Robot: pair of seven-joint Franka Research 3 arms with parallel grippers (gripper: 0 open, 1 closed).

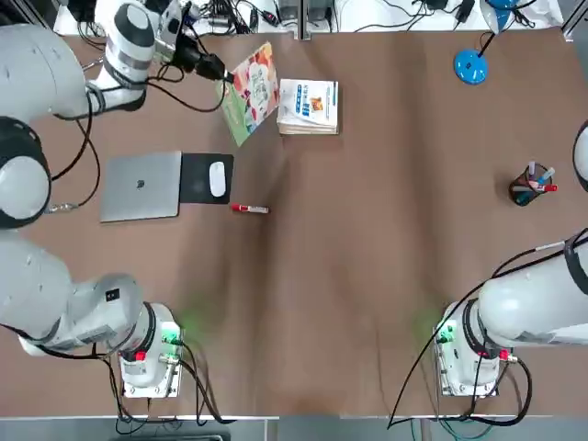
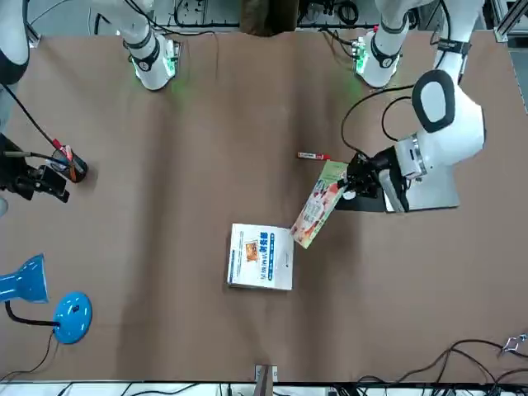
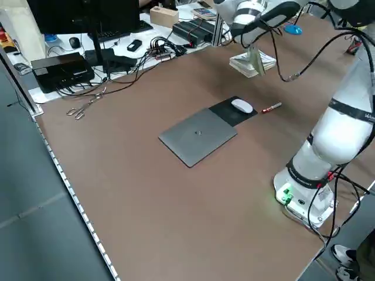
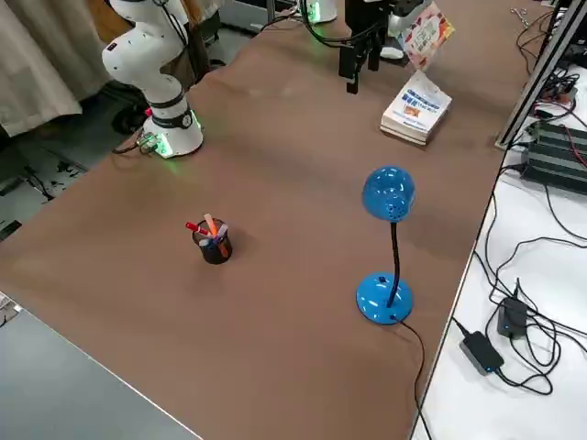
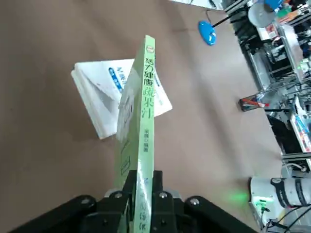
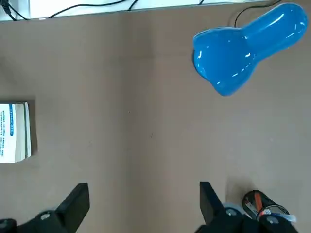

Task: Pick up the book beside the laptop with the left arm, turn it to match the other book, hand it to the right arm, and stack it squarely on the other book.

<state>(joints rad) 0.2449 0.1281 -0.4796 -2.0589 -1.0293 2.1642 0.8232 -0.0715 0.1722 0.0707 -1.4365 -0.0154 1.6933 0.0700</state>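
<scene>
Taking the white-covered book (image 1: 309, 106) as the landmark, the laptop (image 1: 141, 186) lies to its left and nearer the robot's bases, with the black mouse pad (image 1: 199, 190) and white mouse (image 1: 217, 179) just beside the laptop. The left arm (image 1: 129, 50) bends out past the table's left side in the top view, then reaches back in, its forearm pointing toward the landmark. Its left gripper (image 5: 143, 182) is left of the landmark, with its fingers clamped on the peach-and-green book (image 1: 252, 92). That book is held edge-up at a slant, close beside the landmark; whether the two touch, I cannot tell. The top view shows its illustrated cover; the left wrist view shows the green spine with its lettering instead. A red marker (image 1: 250, 209) lies on the landmark's robot side, slightly left.

Right of the landmark stands the blue lamp (image 4: 376, 298), whole in the right side view but cut off in the top view. Farther right is the pen cup (image 1: 531, 186). The right gripper (image 6: 145, 194), outside the top view, appears beside that cup in the front view, well apart from the landmark, its fingers wide apart with nothing between them.
</scene>
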